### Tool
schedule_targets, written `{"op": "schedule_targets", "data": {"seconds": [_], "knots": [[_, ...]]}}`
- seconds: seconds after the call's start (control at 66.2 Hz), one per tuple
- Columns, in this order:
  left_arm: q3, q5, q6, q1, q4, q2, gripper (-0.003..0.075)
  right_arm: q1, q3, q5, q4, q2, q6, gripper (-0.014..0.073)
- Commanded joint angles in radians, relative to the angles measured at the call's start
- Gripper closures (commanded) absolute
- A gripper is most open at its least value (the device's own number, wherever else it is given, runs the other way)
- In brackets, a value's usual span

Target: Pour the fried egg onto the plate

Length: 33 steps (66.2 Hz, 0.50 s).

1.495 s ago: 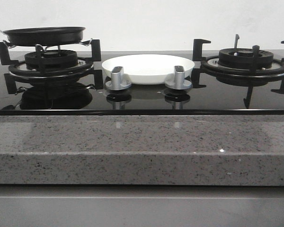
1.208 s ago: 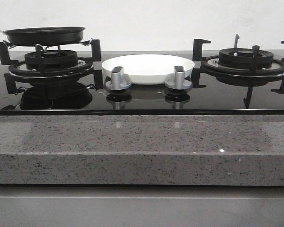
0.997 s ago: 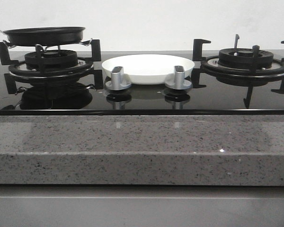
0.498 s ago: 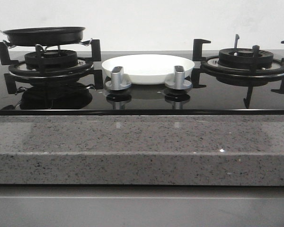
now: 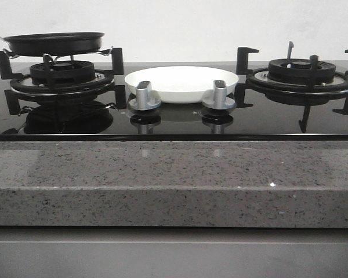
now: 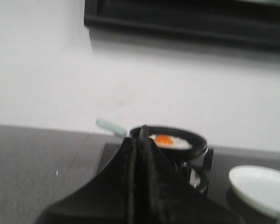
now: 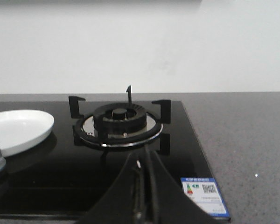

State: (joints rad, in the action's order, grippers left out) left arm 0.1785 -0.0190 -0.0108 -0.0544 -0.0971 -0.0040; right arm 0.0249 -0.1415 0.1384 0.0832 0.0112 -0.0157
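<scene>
A black frying pan (image 5: 53, 43) sits on the left burner (image 5: 62, 75). The fried egg (image 6: 170, 141), pale white with an orange yolk, lies in the pan (image 6: 198, 140) in the left wrist view; in the front view the pan's wall hides it. The white plate (image 5: 181, 83) stands between the two burners, behind the knobs. It also shows in the left wrist view (image 6: 261, 189) and the right wrist view (image 7: 18, 129). My left gripper (image 6: 142, 140) is shut and empty, short of the pan. My right gripper (image 7: 143, 154) is shut and empty, in front of the right burner (image 7: 119, 122). Neither gripper shows in the front view.
Two silver knobs (image 5: 144, 97) (image 5: 218, 97) stand in front of the plate. The pan's pale green handle (image 6: 109, 126) points away from the plate. The right burner (image 5: 301, 75) is bare. A grey speckled counter edge (image 5: 174, 179) runs along the front. An energy label (image 7: 204, 196) sticks on the hob's corner.
</scene>
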Motion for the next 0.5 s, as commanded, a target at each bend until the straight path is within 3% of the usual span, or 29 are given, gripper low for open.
{"op": "schedule_targets", "data": {"seconds": [0.0,0.317,0.483], "knots": [[0.133,0.045,-0.005,-0.009,-0.005,0.026,0.074,0.004,-0.12,0.008,0.003,-0.015,-0.01,0.0703],[0.526,-0.326,-0.005,-0.009,-0.001,0.294,0.074,0.004,-0.45,0.273,0.003,-0.234,-0.01,0.0703],[0.601,-0.428,-0.005,-0.009,-0.001,0.425,0.074,0.004,-0.541,0.375,0.003,-0.389,-0.01,0.0703]]}}
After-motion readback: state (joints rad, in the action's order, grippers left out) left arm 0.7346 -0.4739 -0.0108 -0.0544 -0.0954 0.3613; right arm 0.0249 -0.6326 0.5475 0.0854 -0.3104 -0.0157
